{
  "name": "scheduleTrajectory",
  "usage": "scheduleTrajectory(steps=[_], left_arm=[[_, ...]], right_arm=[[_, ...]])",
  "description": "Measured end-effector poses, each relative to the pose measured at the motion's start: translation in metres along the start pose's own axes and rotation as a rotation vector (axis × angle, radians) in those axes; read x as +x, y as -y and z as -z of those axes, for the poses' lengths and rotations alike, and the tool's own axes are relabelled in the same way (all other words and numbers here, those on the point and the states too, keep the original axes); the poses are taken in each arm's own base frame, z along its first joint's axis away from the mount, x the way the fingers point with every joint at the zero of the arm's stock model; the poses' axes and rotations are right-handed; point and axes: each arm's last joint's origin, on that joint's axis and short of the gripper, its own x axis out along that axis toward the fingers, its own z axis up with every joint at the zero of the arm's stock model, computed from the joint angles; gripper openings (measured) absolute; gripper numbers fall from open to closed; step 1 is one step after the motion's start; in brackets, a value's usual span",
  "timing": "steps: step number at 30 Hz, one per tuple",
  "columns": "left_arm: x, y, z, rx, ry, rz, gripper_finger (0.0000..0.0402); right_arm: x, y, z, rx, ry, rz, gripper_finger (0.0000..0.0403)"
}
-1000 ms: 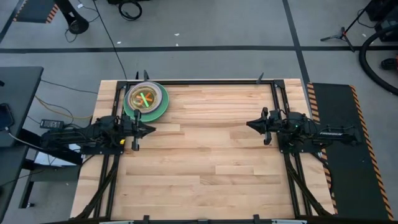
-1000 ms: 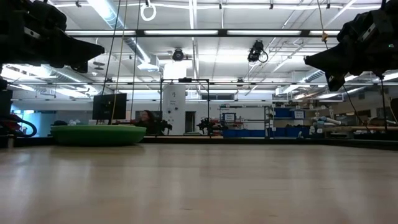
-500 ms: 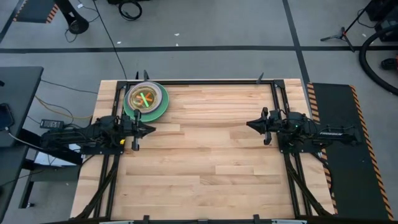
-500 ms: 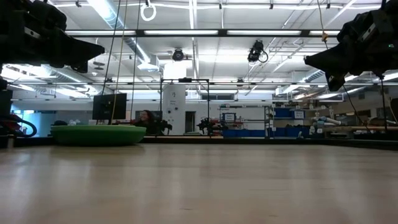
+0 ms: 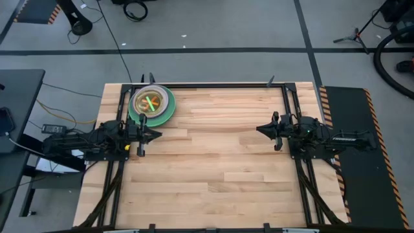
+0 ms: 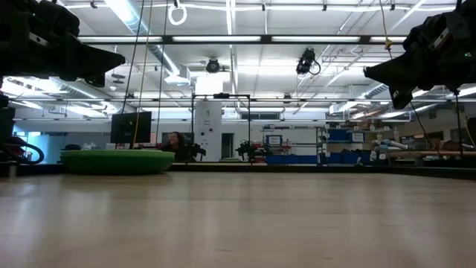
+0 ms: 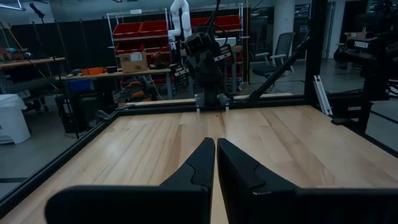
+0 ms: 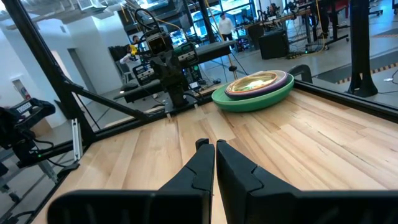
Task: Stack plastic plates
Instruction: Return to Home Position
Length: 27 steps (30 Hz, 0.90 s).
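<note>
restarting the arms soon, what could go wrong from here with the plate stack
1. The stack of round plastic plates, large green one at the bottom, sits at the wooden table's far corner by the frame rail; a nudge could slide it off.
2. It lies close to the shut left gripper, so that arm's first move might clip it. The shut right gripper is far off.

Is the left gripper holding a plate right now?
No, the left gripper is shut on nothing, and the plate stack lies apart on the table.
</note>
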Motion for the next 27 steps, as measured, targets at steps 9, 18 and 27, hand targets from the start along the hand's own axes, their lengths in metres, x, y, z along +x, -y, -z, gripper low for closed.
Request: scheduleTrajectory(steps=[9, 18, 27], left_arm=[[0.000, 0.008, -0.001, -0.005, 0.005, 0.074, 0.0027], [-0.001, 0.015, -0.001, -0.009, 0.010, 0.145, 0.0027], [-0.001, 0.015, -0.001, -0.009, 0.010, 0.152, 0.0027]], right_arm=[[0.000, 0.000, 0.000, 0.000, 0.000, 0.000, 0.0026], [0.000, 0.000, 0.000, 0.000, 0.000, 0.000, 0.0026], [0.000, 0.000, 0.000, 0.000, 0.000, 0.000, 0.0026]])
